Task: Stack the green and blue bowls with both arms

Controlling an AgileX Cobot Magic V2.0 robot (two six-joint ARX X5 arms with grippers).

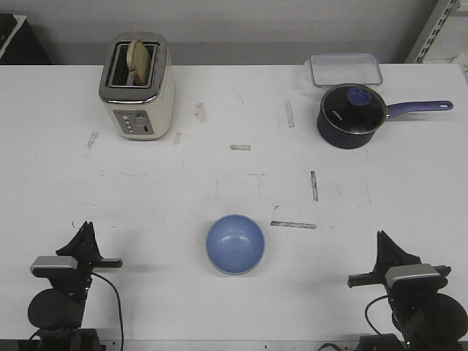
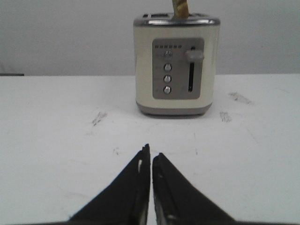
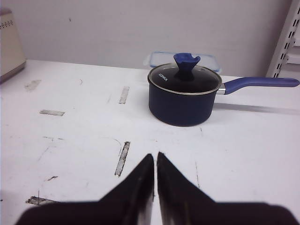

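Left gripper [image 2: 151,157] closed, empty | right gripper [image 3: 155,159] closed, empty | blue bowl [image 1: 235,244] midway between them | green bowl possibly nested beneath.

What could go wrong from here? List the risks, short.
1. Only the blue bowl shows clearly. A pale edge under its near rim might be the green one, but I cannot tell, so a stack may be misjudged.
2. The left gripper and right gripper are both shut and must open before any grasp.
3. Neither wrist view shows the bowl, so the approach may start poorly aimed.
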